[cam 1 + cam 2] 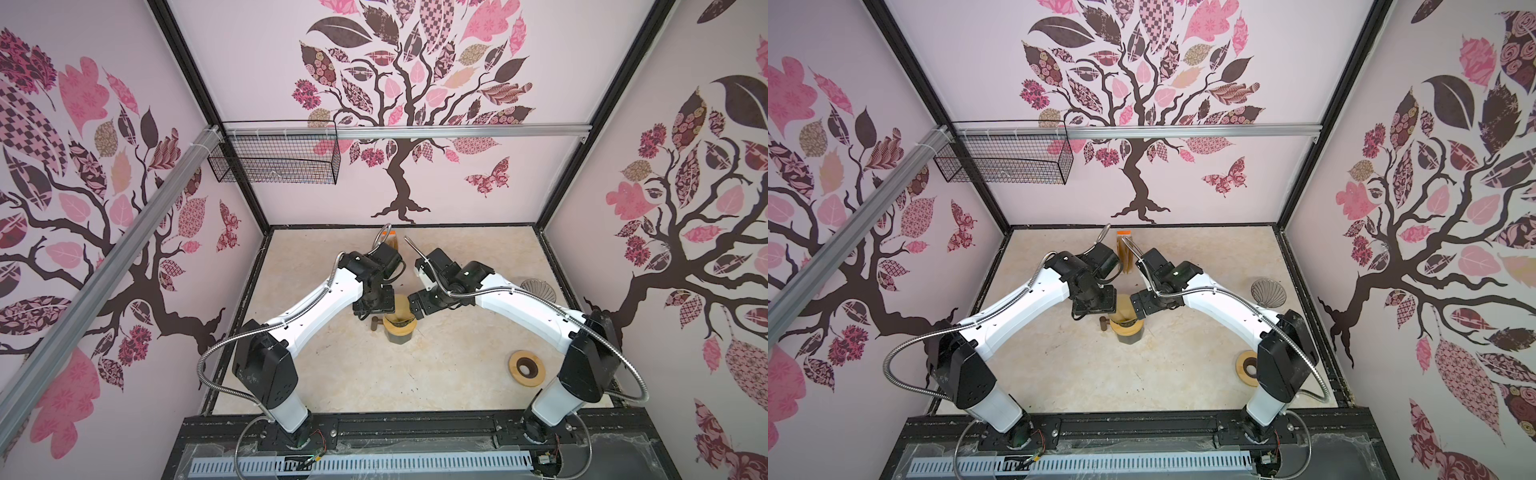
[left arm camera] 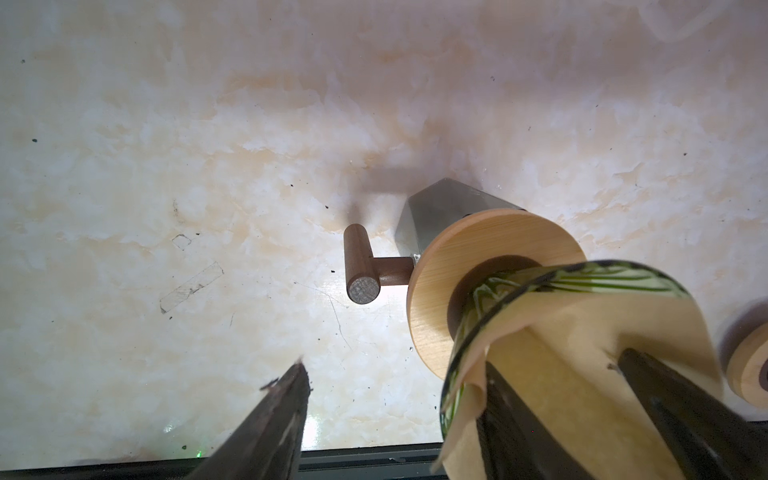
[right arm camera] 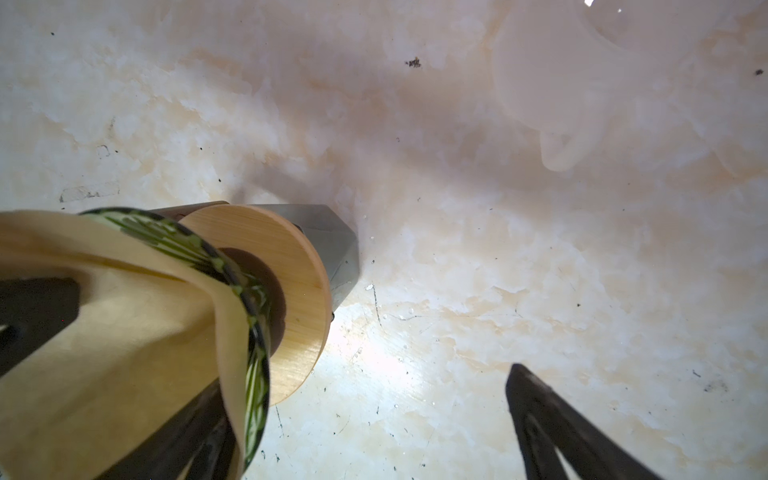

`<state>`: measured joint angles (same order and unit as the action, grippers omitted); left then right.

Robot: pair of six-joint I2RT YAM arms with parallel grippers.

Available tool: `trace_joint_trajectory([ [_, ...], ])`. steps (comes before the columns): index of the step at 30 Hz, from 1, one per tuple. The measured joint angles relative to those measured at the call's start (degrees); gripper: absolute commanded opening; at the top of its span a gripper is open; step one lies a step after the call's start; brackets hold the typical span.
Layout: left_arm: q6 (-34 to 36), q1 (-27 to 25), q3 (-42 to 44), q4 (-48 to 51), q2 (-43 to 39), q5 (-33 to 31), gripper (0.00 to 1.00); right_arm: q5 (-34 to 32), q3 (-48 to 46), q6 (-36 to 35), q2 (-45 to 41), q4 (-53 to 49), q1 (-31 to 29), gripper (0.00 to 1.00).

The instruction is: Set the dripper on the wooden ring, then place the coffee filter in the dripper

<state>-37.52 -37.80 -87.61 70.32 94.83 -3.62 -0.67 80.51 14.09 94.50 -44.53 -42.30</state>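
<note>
The dripper (image 1: 399,330) is a green-patterned glass cone (image 2: 602,270) in a round wooden collar. It stands on a grey faceted pot (image 2: 428,216) with a wooden handle, at the middle of the table in both top views. The tan paper coffee filter (image 2: 561,332) sits in the cone, its edge folded over the rim (image 3: 124,332). My left gripper (image 2: 395,365) is open, straddling the rim: one finger is inside the filter, the other is out over the table. My right gripper (image 3: 365,374) is open wide on the opposite side, likewise with one finger in the filter.
A wooden ring with a dark hole (image 1: 527,363) lies at the front right. A ribbed glass dish (image 1: 538,286) is by the right wall. A stand of brown filters (image 1: 1125,253) stands at the back. A wire basket (image 1: 274,158) hangs on the back rail.
</note>
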Motion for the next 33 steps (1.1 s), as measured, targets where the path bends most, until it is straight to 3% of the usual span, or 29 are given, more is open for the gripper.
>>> trace_joint_trajectory([
  [33,0.2,0.0,1.4,-1.3,1.5,2.3,0.67,0.4,-0.5,0.0,0.1,0.8,0.0,1.00],
])
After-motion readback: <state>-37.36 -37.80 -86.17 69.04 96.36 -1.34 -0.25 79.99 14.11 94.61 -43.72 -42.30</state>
